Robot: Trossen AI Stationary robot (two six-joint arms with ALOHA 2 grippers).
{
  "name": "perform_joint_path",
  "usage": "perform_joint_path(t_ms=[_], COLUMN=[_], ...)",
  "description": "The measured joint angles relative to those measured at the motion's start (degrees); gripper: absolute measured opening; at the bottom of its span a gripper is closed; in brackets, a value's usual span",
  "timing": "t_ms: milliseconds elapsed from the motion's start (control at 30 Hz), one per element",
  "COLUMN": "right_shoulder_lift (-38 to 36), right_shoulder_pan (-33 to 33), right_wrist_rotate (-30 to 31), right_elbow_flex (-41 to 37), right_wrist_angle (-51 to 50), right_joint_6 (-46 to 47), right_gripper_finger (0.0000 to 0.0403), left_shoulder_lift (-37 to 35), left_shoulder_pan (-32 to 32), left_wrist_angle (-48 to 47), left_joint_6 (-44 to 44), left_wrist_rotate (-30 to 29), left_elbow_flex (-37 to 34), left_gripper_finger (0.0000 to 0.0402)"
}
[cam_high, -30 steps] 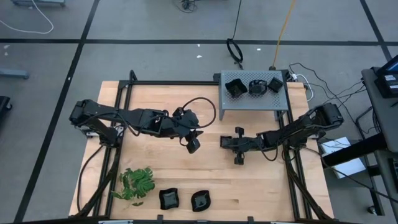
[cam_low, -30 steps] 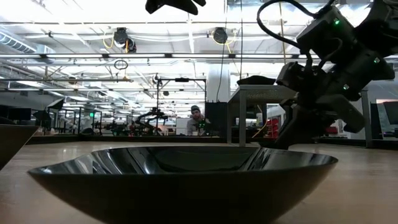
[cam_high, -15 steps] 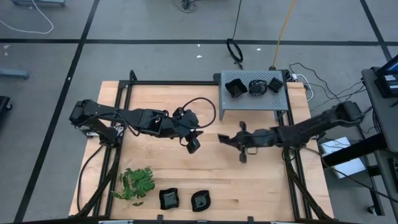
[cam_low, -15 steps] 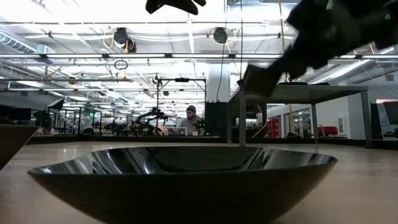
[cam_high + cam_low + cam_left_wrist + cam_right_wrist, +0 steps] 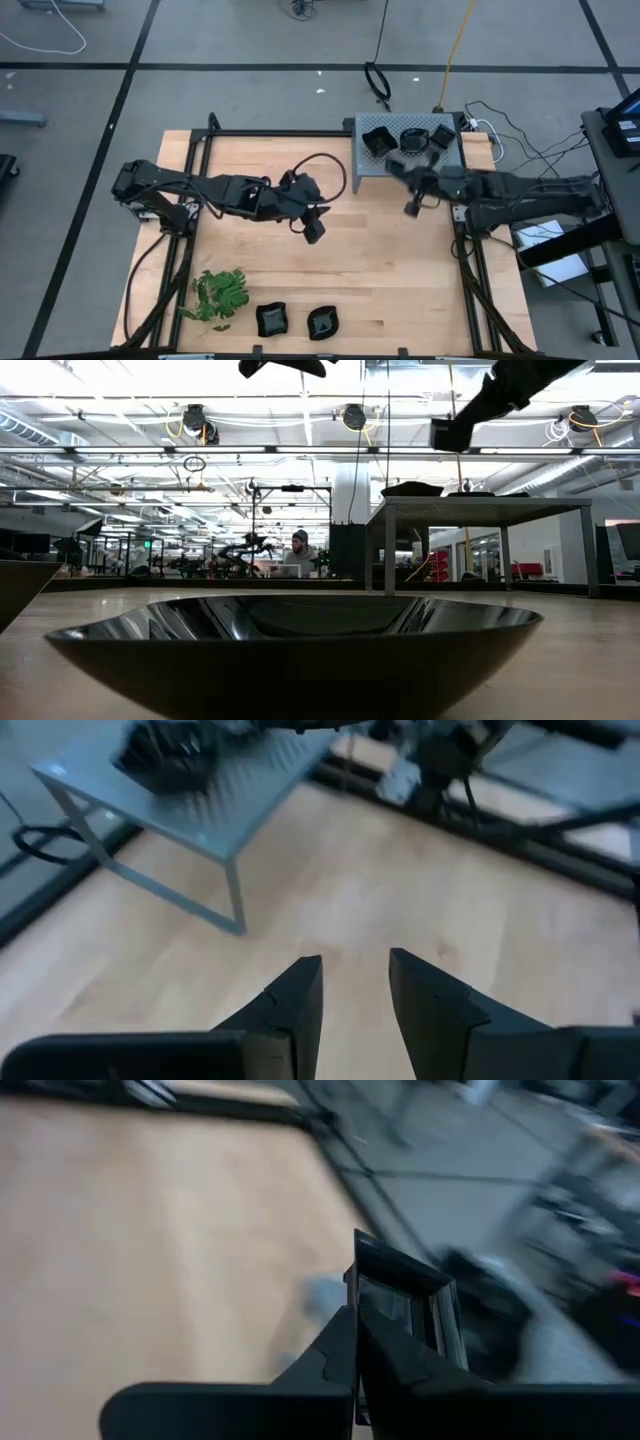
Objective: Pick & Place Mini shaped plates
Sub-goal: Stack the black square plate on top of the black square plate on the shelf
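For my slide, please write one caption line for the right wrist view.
Right gripper, shut on a small glossy black square plate, above the light wooden table.

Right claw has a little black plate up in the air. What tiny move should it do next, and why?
Probably move a bit farther over the grey metal stand, then lower. The right claw is shut on a small square plate, held high near the stand's front edge. Three plates sit along the stand's back, and its front strip looks bare.
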Motion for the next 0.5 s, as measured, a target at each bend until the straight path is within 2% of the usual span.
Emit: perform_joint_path(t_ms=[133, 267, 500], right_shoulder_lift=[-0.6, -0.6, 0.2], right_shoulder_pan=[-7.0, -14.8, -28.5], right_wrist_rotate=[4.6, 7.0, 6.5], right_elbow_flex=[6.1, 10.4, 12.1], right_wrist_angle=[-11.0, -17.8, -25.5], right_joint_6=[-4.2, -6.0, -7.1], right_gripper_finger=[0.0000, 0.0000, 0.0000], left_shoulder_lift=[0.0, 0.0, 0.0], left_shoulder_pan=[0.7, 2.1, 4.2], left_wrist_angle=[3.8, 6.7, 9.3], left_joint_6=[0.1, 0.7, 3.9], left_wrist_rotate=[-3.7, -4.1, -4.1], left_elbow_flex=[0.0, 0.0, 0.0], left_gripper_finger=[0.0120, 0.0120, 0.0120])
